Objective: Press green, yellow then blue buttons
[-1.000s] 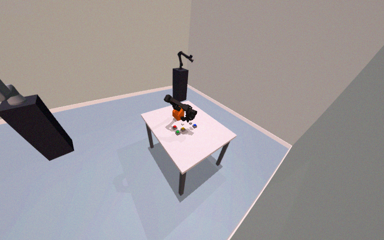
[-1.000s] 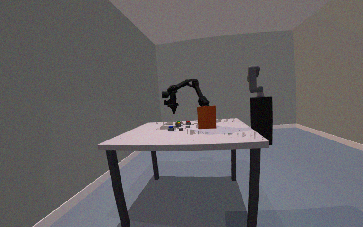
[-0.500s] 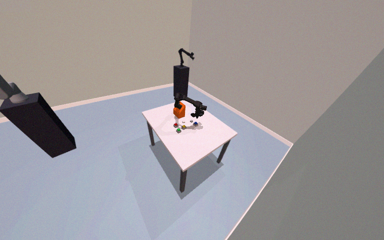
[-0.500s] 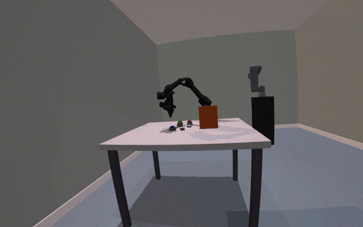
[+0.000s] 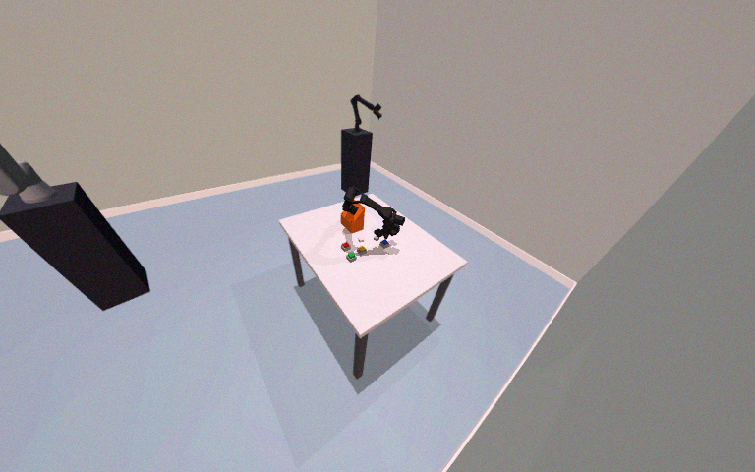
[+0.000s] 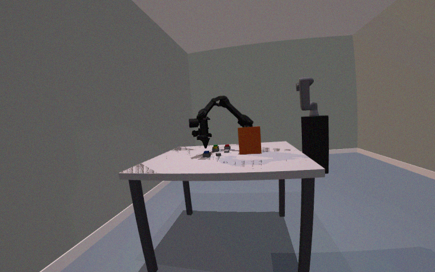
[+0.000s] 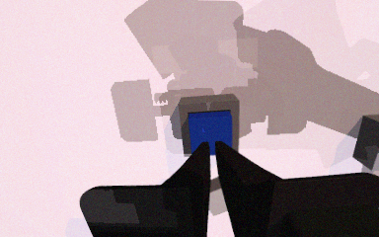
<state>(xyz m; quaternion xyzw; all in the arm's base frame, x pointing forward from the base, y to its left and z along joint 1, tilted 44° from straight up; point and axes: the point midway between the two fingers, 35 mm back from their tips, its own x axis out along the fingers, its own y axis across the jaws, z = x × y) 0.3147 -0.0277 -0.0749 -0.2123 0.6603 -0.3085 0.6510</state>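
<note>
Four buttons were seen on the table [image 6: 179, 166]: blue button [image 7: 210, 130], yellow button [image 5: 362, 249], green button [image 5: 351, 256] and a red one [image 5: 345, 245]. The gripper [image 7: 212, 148] was held pointing down above the blue button, just short of it in the exterior view, its jaws nearly shut with nothing gripped. An orange box [image 6: 249, 140] stood near.

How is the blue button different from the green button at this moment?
The blue button lies directly below the shut gripper; the green button sits apart from it, with nothing above. Blue stands alone to one side; green is grouped close to the yellow button. Both are small square caps in grey housings.
</note>
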